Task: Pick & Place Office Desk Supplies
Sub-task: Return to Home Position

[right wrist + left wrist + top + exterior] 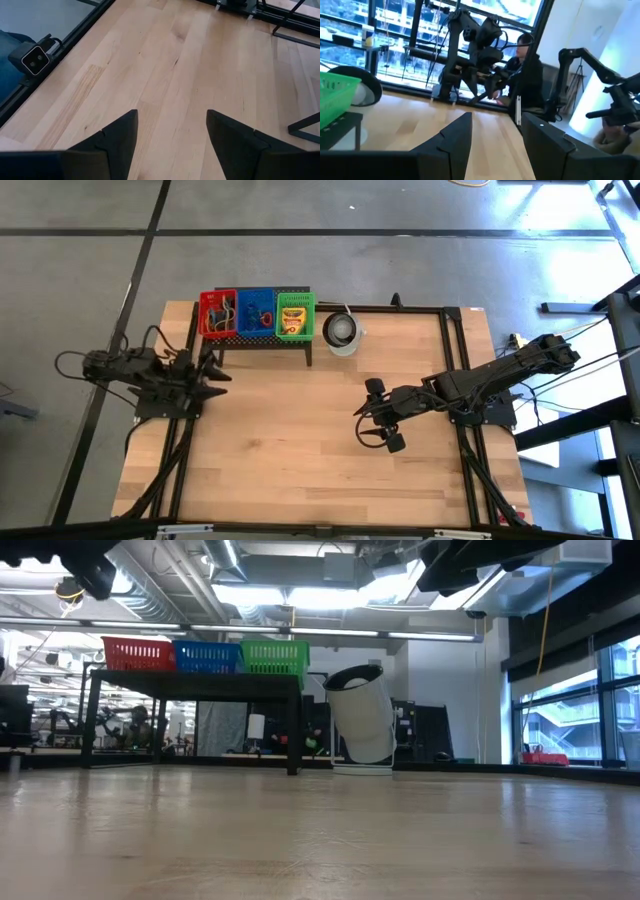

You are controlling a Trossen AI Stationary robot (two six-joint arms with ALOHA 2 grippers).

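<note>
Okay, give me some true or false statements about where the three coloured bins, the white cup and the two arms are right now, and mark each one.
1. The red bin, blue bin and green bin all stand on top of the black stand. True.
2. The green bin stands between the other two. False: the blue bin is in the middle, and the green one is at the end nearest the cup.
3. The white cup sits on the table beside the stand, on the green bin's side. True.
4. The right pincer grips a bin. False: it is open and empty above bare table.
5. The left pincer is open and holds nothing. True.
</note>
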